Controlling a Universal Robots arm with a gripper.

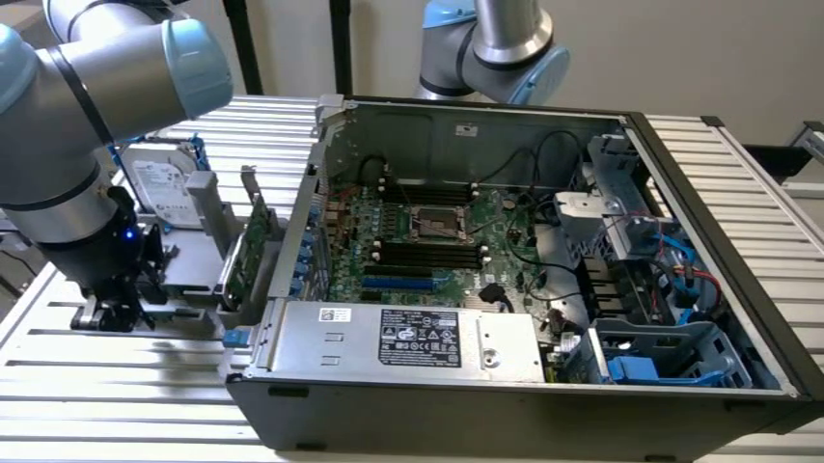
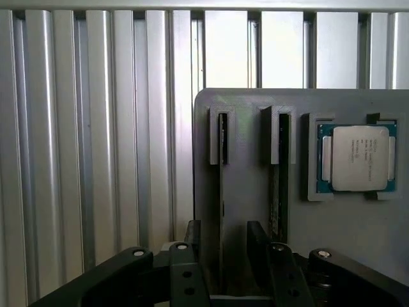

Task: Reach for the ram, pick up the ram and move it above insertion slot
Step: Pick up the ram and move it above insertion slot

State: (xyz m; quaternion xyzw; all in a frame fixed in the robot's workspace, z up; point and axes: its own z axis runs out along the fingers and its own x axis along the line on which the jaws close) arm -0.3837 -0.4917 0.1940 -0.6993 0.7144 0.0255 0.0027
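In the wrist view a ram stick (image 2: 222,160) stands on edge in a groove of a grey holder plate (image 2: 249,102). A second thin stick (image 2: 275,179) stands in the neighbouring groove. My gripper (image 2: 225,230) is open, with one dark finger (image 2: 195,240) on each side of the first stick and a gap to each. In the exterior view the gripper (image 1: 119,307) is low over the holder at the exterior view's left, outside the computer case. The motherboard's black slots (image 1: 425,254) lie inside the open case.
A processor chip (image 2: 354,158) sits in a pocket of the same holder. A hard drive (image 1: 161,188) and a green expansion card (image 1: 258,236) stand between the arm and the case wall (image 1: 303,222). A power supply (image 1: 412,338) fills the case's near side. A second arm (image 1: 496,48) is behind.
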